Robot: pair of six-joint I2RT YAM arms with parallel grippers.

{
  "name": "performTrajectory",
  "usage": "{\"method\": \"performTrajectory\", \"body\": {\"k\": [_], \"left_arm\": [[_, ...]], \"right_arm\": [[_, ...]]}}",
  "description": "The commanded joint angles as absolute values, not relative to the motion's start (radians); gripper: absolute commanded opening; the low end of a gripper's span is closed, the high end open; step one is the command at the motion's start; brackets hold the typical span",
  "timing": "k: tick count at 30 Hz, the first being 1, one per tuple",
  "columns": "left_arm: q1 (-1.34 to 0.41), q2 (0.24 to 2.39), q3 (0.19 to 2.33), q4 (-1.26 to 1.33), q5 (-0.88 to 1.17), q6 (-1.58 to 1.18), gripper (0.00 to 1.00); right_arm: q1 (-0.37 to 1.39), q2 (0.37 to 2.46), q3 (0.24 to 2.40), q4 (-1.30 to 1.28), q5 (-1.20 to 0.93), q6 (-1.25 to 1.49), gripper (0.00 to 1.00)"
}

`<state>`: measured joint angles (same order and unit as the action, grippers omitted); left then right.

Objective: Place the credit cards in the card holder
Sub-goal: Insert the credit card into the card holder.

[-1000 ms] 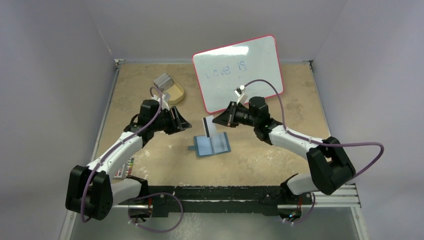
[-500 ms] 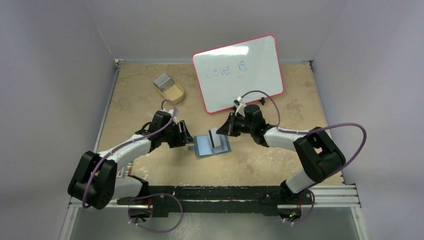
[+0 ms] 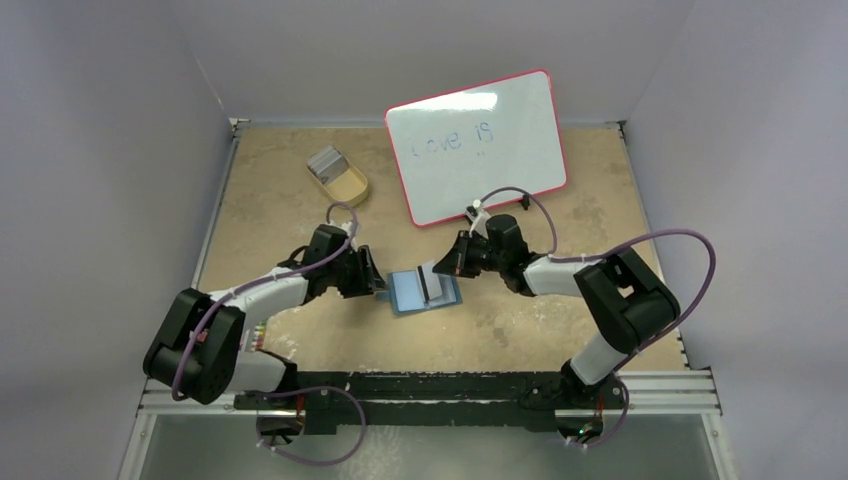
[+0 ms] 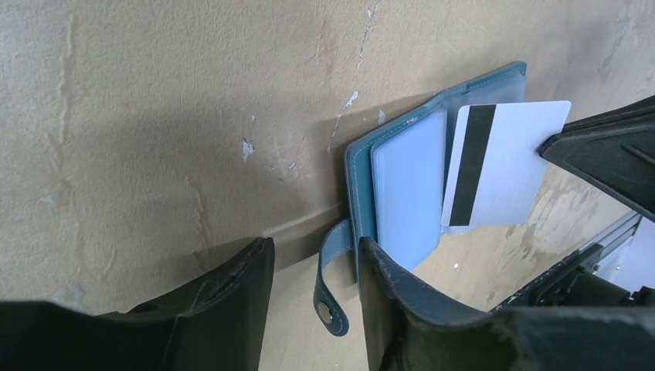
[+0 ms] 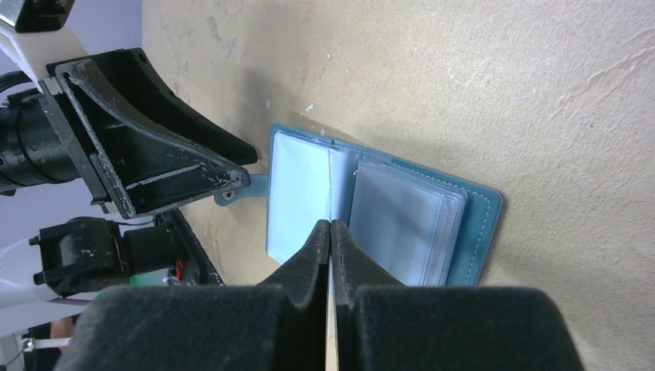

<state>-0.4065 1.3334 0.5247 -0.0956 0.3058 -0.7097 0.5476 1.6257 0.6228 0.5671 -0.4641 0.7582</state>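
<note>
The teal card holder (image 3: pixel 410 293) lies open on the table, its clear pockets (image 5: pixel 398 220) facing up. My right gripper (image 3: pixel 443 268) is shut on one credit card (image 4: pixel 502 162), white with a black stripe. The card stands on edge over the holder's middle fold. My left gripper (image 4: pixel 313 267) is open at the holder's left edge. The snap tab (image 4: pixel 332 290) hangs loose between its fingers, and the right finger (image 4: pixel 394 294) lies against the holder's edge. A stack of grey credit cards (image 3: pixel 325 159) rests on the tan tray (image 3: pixel 350 186) at the back left.
A whiteboard (image 3: pixel 478 145) with a red rim leans at the back centre, just behind my right arm. A multicoloured striped card (image 3: pixel 252 338) lies near the left arm's base. Grey walls close in the table on three sides.
My right gripper has brought the card down and forward from above the table onto the open holder. My left gripper has moved down to the holder's snap tab.
</note>
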Motion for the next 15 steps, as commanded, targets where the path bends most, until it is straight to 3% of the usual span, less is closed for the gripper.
{"method": "performTrajectory", "body": {"k": [1,10,15], "left_arm": [[-0.413,1.345,0.511,-0.030,0.311,-0.708,0.38],[-0.413,1.368,0.504,-0.011,0.322,-0.711,0.05],[-0.413,1.364,0.495,0.003,0.319,-0.721,0.00]], "right_arm": [[0.546,1.626,0.603,0.630,-0.489,0.746,0.00],[0.547,1.652,0.586,0.667,-0.489,0.757,0.00],[0.546,1.660,0.579,0.679,-0.477,0.766,0.00]]}}
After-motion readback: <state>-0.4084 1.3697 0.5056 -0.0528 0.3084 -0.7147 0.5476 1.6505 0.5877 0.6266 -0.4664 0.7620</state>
